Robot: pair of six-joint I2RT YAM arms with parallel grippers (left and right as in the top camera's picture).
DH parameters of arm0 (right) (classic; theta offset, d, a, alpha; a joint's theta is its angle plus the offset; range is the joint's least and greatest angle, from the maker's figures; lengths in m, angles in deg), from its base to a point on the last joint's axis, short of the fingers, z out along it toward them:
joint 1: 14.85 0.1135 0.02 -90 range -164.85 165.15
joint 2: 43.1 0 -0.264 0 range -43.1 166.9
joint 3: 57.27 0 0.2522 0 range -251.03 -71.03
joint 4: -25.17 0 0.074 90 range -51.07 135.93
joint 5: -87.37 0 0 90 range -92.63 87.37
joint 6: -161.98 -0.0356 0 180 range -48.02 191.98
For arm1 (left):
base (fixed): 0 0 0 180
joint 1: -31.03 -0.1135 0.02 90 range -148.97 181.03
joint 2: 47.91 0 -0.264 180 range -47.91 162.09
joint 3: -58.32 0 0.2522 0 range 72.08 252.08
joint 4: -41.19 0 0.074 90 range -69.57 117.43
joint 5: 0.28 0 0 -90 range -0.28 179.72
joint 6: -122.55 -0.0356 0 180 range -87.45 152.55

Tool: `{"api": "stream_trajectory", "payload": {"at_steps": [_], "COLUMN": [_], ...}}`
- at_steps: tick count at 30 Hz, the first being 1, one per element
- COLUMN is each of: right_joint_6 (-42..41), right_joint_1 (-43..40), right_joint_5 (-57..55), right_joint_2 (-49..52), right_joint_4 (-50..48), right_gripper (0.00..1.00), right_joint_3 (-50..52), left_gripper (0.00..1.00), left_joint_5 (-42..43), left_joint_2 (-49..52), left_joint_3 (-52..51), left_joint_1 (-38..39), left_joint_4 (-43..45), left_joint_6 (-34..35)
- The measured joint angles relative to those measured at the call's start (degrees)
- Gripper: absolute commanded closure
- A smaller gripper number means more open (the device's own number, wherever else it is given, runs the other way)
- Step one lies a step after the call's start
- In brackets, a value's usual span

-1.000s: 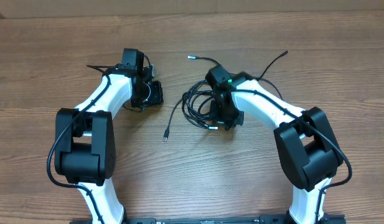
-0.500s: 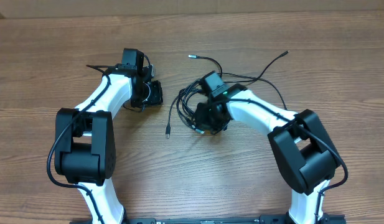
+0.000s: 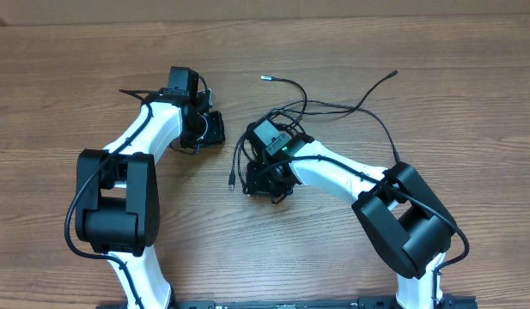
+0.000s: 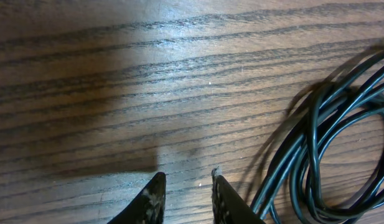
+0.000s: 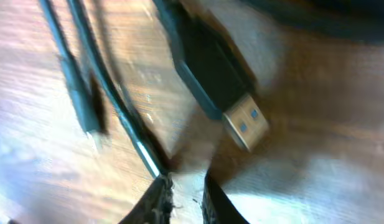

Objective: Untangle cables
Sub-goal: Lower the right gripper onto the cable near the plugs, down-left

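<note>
At the middle of the tabletop (image 3: 419,69) the cables (image 3: 245,148) lie bunched under the right tool (image 5: 185,183), nearly shut on I cannot tell what, the left tool (image 4: 187,177) slightly open and empty at their left, so dragging several strands together could tighten the knot.
</note>
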Motion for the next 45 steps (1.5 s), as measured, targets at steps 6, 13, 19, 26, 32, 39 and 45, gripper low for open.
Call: {"api": "stream_trajectory", "payload": {"at_steps": [6, 13, 19, 26, 32, 39, 45], "right_joint_6": [3.41, 4.96, 1.92, -0.33, -1.36, -1.64, -1.53], "right_joint_1": [-3.1, -8.04, -7.76, -4.96, -2.14, -0.72, -0.79], "right_joint_5": [2.91, 0.15, -5.25, -7.17, -7.43, -11.26, -14.34], "right_joint_2": [-0.04, -1.62, -1.62, -1.49, -1.07, -0.9, -0.85], "right_joint_4": [9.68, 10.86, 8.81, 2.56, 0.79, 1.25, 1.03], "right_gripper": [0.82, 0.86, 0.86, 0.86, 0.85, 0.7, 0.63], "right_joint_3": [-4.87, -8.41, -6.38, -5.16, -5.07, -4.74, -4.66], "left_gripper": [0.73, 0.73, 0.72, 0.72, 0.71, 0.71, 0.71], "left_joint_5": [-0.02, 0.0, 0.0, 0.0, 0.0, 0.0, 0.0], "left_joint_2": [0.0, 0.0, 0.0, 0.0, 0.0, 0.0, 0.0], "left_joint_3": [0.0, 0.0, 0.0, 0.02, 0.02, 0.02, 0.02], "left_joint_1": [0.0, 0.0, 0.0, 0.0, 0.0, 0.0, 0.0], "left_joint_4": [0.09, 0.17, 0.17, 0.17, 0.17, 0.17, 0.17], "left_joint_6": [0.02, 0.02, 0.02, 0.02, 0.02, 0.02, 0.02]}}
